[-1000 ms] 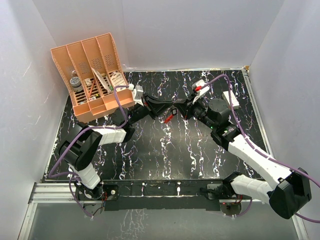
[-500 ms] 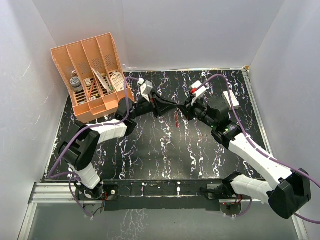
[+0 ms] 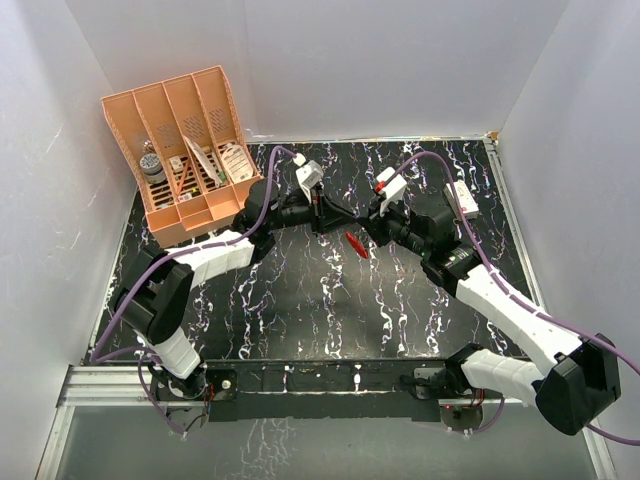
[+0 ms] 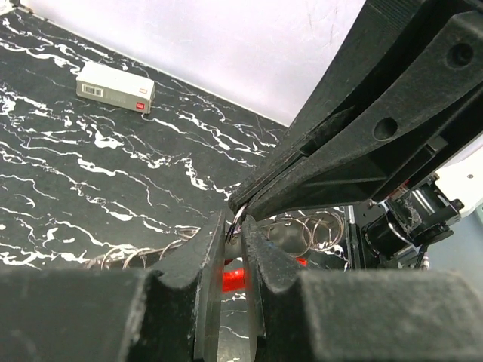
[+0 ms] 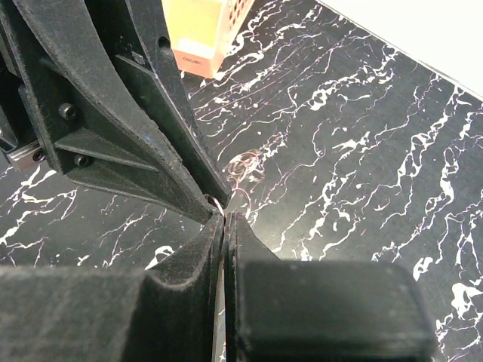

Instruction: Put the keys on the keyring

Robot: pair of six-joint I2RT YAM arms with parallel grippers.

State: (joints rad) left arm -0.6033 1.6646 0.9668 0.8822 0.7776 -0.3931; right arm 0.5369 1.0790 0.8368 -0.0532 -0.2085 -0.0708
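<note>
My two grippers meet tip to tip above the middle of the black marbled table. My left gripper (image 3: 335,214) is closing on the thin wire of the keyring (image 4: 236,221). The loop's red crescent (image 3: 356,245) hangs just below the tips and shows behind my left fingers (image 4: 234,276). My right gripper (image 3: 362,226) is shut, its tips (image 5: 224,219) touching the same wire (image 5: 216,202) where it leaves the left fingertips (image 5: 198,197). A thin pale edge runs between the right jaws. The keys are hidden.
An orange slotted organizer (image 3: 185,150) stands at the back left; its corner shows in the right wrist view (image 5: 198,34). A small white box with a red mark (image 3: 462,196) lies at the back right (image 4: 115,85). White walls close three sides.
The left arm has reached further right and its wrist has turned. The right gripper has shifted a little. The red crescent has moved slightly right and down between the tips.
</note>
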